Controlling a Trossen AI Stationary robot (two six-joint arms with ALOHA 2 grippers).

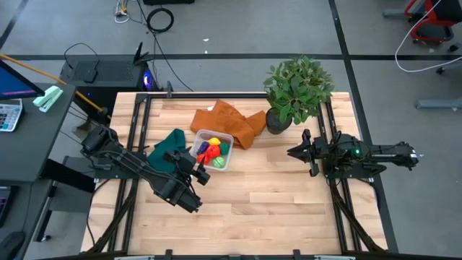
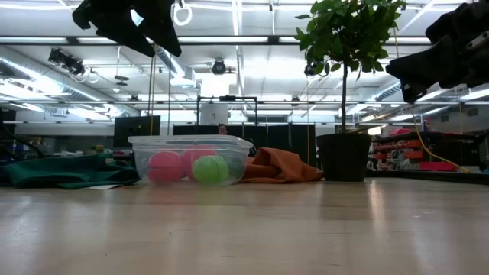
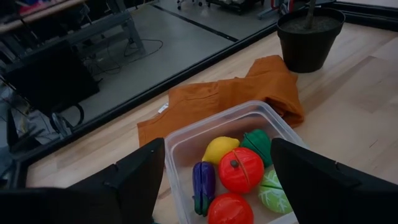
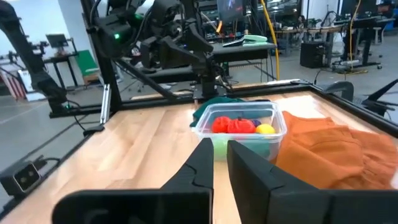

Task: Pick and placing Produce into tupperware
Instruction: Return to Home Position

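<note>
The left gripper [image 3: 217,148] hovers with its fingers wide apart and holds nothing. Just ahead of it and lower stands the tupperware [image 3: 214,120], and all the produce [image 3: 240,169] lies inside: two red pieces, one yellow, one purple and two green. The right gripper [image 4: 221,152] is well apart from this box and points toward it, its fingers almost together around nothing.

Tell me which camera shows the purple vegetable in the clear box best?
The left wrist view: the purple vegetable lies close and unobstructed inside the tupperware. The high view gives only a tiny speck; the low view hides it; the right wrist view barely shows it.
</note>
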